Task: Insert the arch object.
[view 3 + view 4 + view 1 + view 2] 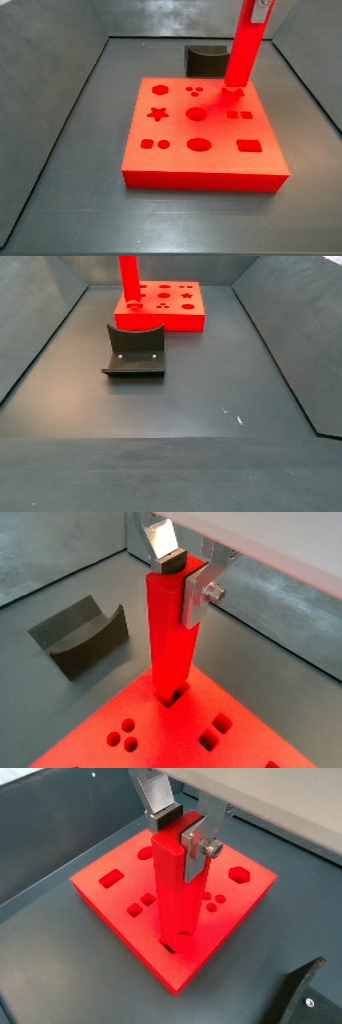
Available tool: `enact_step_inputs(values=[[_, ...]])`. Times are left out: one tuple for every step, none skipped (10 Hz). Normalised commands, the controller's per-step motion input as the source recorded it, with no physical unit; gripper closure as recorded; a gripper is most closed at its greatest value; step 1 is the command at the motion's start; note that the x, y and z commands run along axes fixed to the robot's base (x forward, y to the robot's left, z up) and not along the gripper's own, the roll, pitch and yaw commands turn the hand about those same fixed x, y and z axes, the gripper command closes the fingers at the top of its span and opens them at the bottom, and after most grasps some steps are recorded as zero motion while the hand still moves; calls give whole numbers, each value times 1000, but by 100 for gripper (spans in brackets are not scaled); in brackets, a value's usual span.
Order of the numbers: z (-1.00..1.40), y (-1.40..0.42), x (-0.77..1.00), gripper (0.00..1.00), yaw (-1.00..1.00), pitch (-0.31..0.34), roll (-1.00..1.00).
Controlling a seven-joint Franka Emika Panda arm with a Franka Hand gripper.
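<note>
Gripping the arch piece (pixel 174 632), gripper (pixel 179 570) holds it over red board (pixel 114 893), grey floor (pixel 201 426)

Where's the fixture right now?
In both side views the fixture stands on the floor beside the red board, apart from the end effector holding the arch piece.

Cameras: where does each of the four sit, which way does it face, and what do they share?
Wrist view: above the gripper, looking down the red piece at the board; fixture beside it.
Wrist view: same mount, other side; gripper, piece, whole board, fixture corner.
Side view: high, near the board, fixture behind; only the gripper's tip shows.
Side view: far end of the floor, fixture before board; no gripper in frame.
Shared: piece, board, fixture.
</note>
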Motion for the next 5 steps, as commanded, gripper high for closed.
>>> enact_step_inputs(values=[[-220,-49,0,100,57,-33,0],[-240,-49,0,100,66,-36,0],[-203,-54,0,100,46,-33,0],[-186,-51,0,100,54,-27,1],[-200,-14,0,100,74,-29,13]])
